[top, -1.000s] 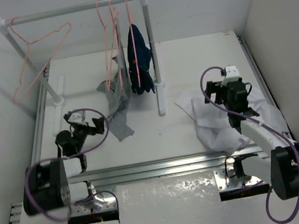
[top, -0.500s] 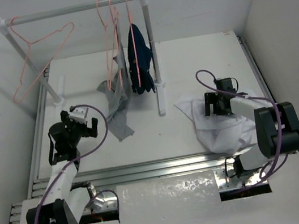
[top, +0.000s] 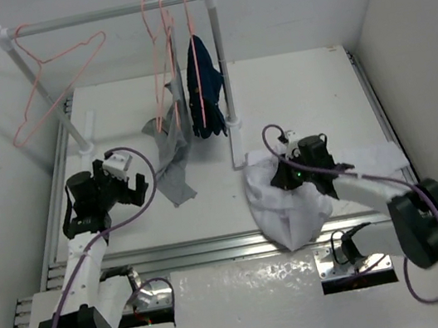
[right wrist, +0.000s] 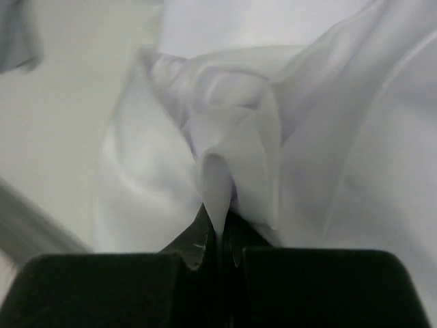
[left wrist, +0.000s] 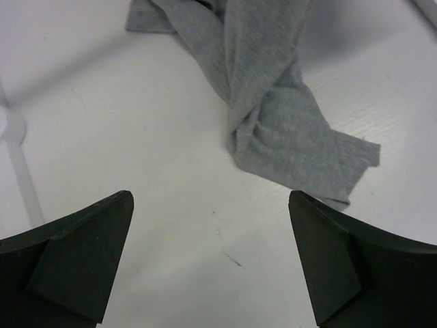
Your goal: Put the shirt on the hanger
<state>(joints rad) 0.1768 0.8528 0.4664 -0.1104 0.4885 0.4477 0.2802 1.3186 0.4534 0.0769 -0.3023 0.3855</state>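
Observation:
The white shirt [top: 286,203] lies bunched on the table right of centre, with a flatter part trailing off to the right. My right gripper [top: 286,174] sits at the heap's upper left and is shut on a fold of the shirt [right wrist: 229,137]. In the right wrist view the jaws [right wrist: 218,229] pinch a thin ridge of cloth. An empty salmon-pink hanger [top: 59,89] hangs tilted at the left end of the rail. My left gripper [top: 133,188] hovers open over bare table, far left of the shirt. Its fingers [left wrist: 75,260] stand wide apart with nothing between them.
A white tube rail [top: 110,14] crosses the back on two posts. Further pink hangers [top: 157,56] hang on it, one bearing a navy-blue garment [top: 204,86]. A grey garment [top: 171,168] trails from the rail onto the table, just ahead of the left gripper [left wrist: 212,225]. Walls close both sides.
My right gripper has shut on the shirt and pulled it left towards the centre, bunching it up. The left arm has shifted slightly, its gripper still open.

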